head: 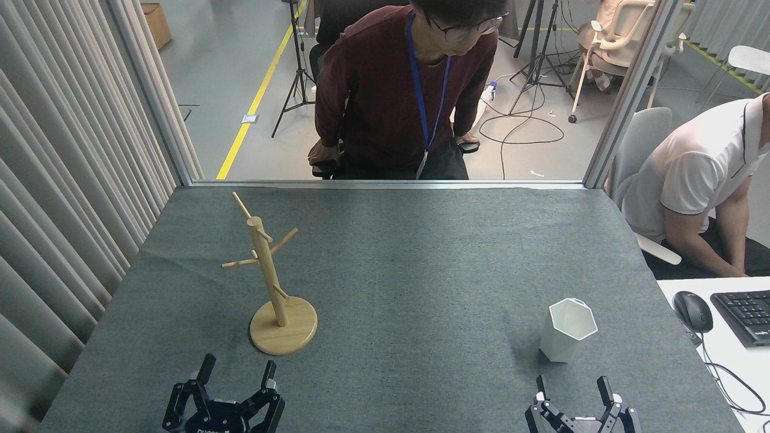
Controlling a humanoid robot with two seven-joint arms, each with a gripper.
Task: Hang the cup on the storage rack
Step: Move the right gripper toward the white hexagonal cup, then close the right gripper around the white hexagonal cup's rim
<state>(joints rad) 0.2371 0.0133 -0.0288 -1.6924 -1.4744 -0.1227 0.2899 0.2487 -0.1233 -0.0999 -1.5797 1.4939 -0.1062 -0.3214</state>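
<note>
We note nothing done: cup (567, 330) upright on tabletop (421, 270), well apart from rack (274, 282). Left pincer (237, 373), right pincer (573, 391) spread, empty. Grasp, hang remain.

Even, bright overhead light with no glare. The storage rack (276, 288) and cup (566, 330) cast short soft shadows on the bench (421, 270). Focus is sharp throughout.

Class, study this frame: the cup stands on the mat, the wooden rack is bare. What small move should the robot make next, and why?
Probably the right gripper should ease forward toward the cup. It is open, empty and just short of the cup, which stands upright and untouched on the right. The storage rack stands far to the left by the open left gripper, so grasping comes first.
</note>
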